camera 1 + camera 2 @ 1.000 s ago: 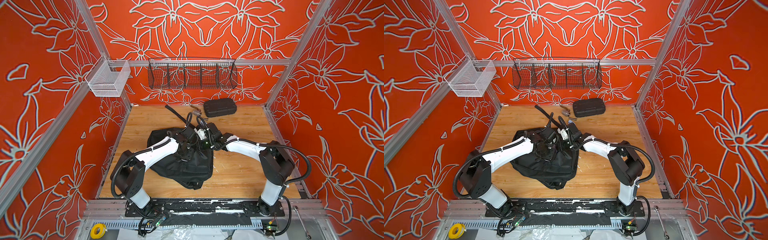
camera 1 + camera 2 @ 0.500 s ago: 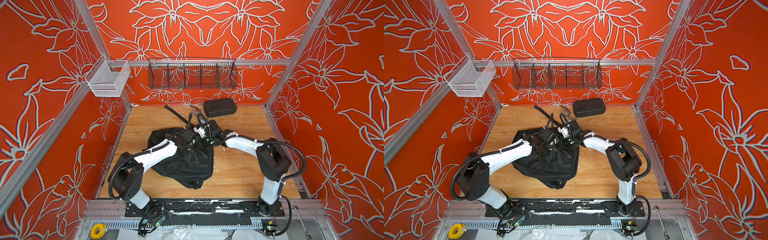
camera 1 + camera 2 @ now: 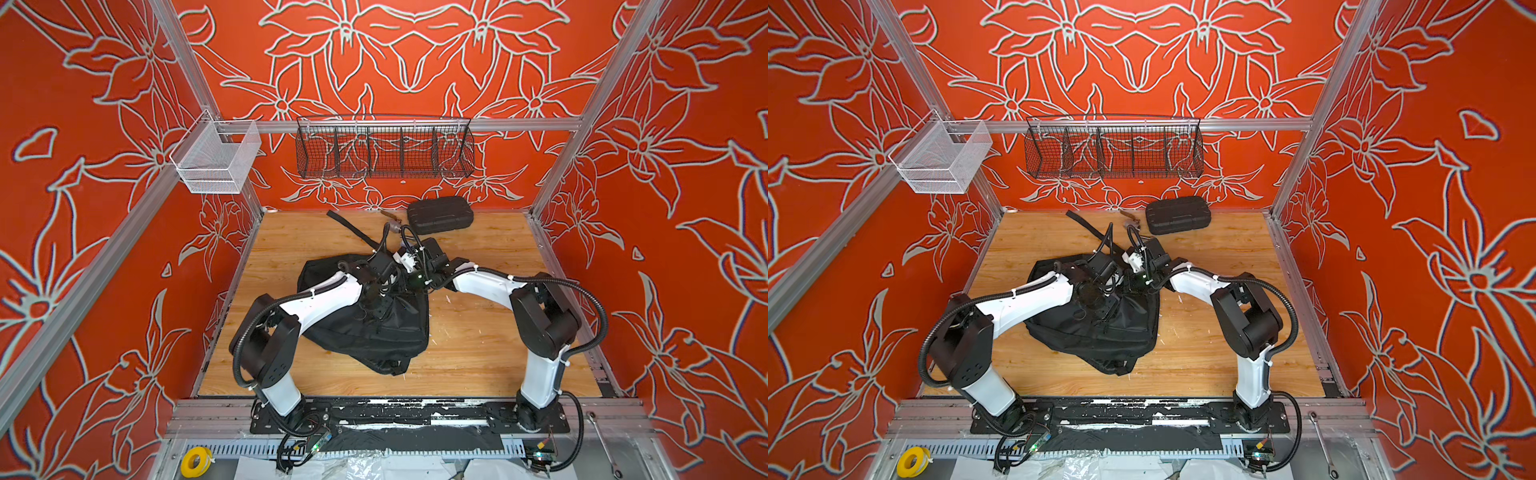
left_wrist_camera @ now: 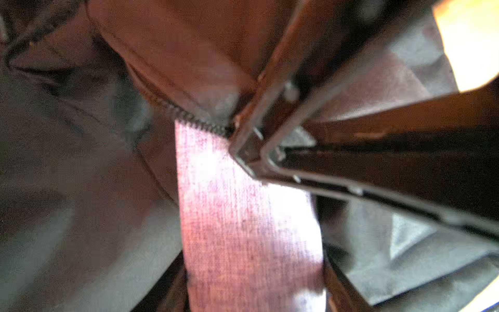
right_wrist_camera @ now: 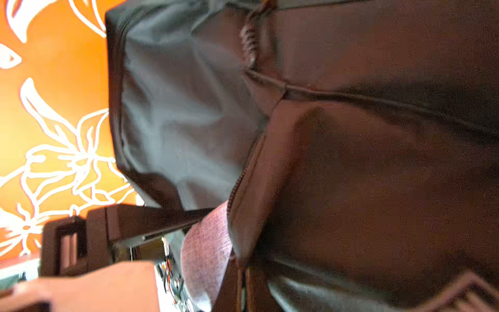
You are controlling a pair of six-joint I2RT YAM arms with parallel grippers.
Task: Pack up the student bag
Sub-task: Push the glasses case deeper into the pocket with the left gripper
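Quick update: honestly not much has changed in the last second. The student bag (image 3: pixel 374 336) hasn't budged. It lies flat around the middle of the wooden table (image 3: pixel 478 353), a bit toward the left arm's side, and in both top views both wrists are still huddled over its far end. The arms have only shuffled a touch, and neither gripper has changed its spread. My read is that this is a slow feed rather than a new step, so the packing is still partway through this one item.

Up close, the left gripper (image 4: pixel 253 256) sits at a medium spread, clamped across a pinkish-grey woven piece (image 4: pixel 243 216) (pouch? cloth cover? can't tell). The far end of that piece reaches the zipper (image 4: pixel 194 118) teeth. The right gripper (image 4: pixel 245 156) is pinched fully together right at that zip line, and it looks like it's nipping the bag's edge to keep the mouth up. As far as I can see, the piece isn't inside yet.

Head count:
- two arms and two grippers
- one bag and one woven piece
- one ribbed black hard case (image 3: pixel 440 214), well behind the bag by the back wall
- one black wire rack (image 3: pixel 384 151)
- one white mesh basket (image 3: pixel 216 160)
- one roll of yellow tape (image 3: pixel 195 461) and one wrench (image 3: pixel 602 442), out front
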